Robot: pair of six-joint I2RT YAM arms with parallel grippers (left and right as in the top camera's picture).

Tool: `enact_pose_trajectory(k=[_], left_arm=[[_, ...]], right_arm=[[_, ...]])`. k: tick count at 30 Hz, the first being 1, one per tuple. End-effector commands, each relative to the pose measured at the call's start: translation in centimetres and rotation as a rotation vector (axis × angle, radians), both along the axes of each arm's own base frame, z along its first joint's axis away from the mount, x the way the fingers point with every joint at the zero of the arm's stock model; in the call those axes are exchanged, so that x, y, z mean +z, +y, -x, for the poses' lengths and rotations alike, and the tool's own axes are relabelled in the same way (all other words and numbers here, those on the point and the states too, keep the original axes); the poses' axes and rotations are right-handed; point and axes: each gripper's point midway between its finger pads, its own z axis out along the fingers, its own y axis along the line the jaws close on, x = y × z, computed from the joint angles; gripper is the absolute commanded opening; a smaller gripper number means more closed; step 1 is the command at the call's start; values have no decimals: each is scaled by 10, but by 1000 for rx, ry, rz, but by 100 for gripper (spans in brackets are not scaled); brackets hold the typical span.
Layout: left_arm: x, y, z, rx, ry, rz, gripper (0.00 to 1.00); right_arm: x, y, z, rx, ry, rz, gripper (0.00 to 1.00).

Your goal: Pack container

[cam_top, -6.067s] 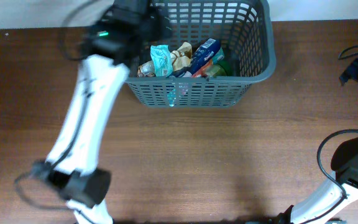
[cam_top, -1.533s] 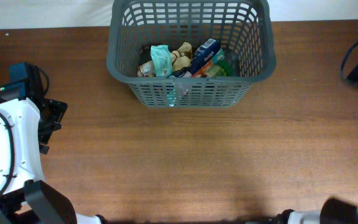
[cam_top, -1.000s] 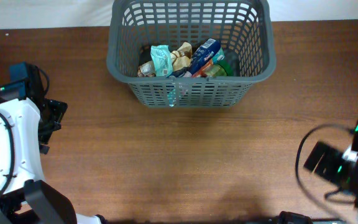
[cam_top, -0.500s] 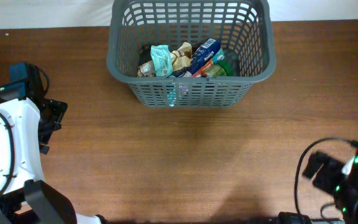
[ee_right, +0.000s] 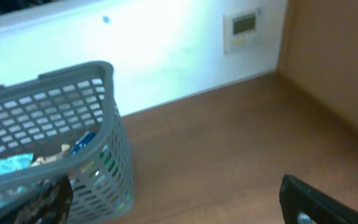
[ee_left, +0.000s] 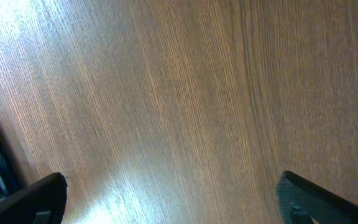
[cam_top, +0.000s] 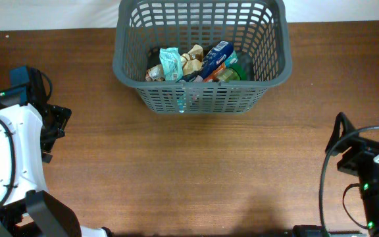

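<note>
Brown wood-grain table [cam_top: 196,171] fills most of the overhead view, w/ a strip of white wall [ee_right: 166,56] along the top edge. Container [cam_top: 202,100] sits top centre of that frame, upright, at the table's far edge. Inside it, low down nr the front wall: teal packet [cam_top: 170,62], tan wrapper [cam_top: 193,58], blue packet [cam_top: 217,54] lying slanted, something green [cam_top: 234,71] to its right. All are bunched together, touching.

Left arm [cam_top: 15,155] stands at the left edge of the overhead frame, well apart from the container. Left gripper [ee_left: 173,202] points at bare wood; its two dark fingers sit in opposite lower corners of the wrist view, spread wide, nothing btwn them.

Right arm [cam_top: 374,178] is in the lower right corner of overhead, w/ black cables [cam_top: 331,151] looped beside it. Right gripper [ee_right: 179,202] is spread wide too, empty. Its cam looks across the table to the container at the left of that frame, w/ a small wall plate [ee_right: 243,25] on the wall, upper right of centre.
</note>
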Motion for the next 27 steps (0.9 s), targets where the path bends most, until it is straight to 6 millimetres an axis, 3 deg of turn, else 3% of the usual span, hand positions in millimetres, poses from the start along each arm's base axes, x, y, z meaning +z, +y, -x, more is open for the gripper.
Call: enact_pose_trajectory(k=[1,4,16,27], left_arm=[[-1,1,2,-8,8,3,99],[-1,1,2,-8,8,3,99],[-1,1,2,-8,8,3,99],[-1,1,2,-9,8,3,99]], right_arm=[[-10,19,0,153,-15,156,99],[-13,35,0,258,-106,251,99],[-11,61,4,363,-487,316,99],[-38,69,15,391,-612,336,99]])
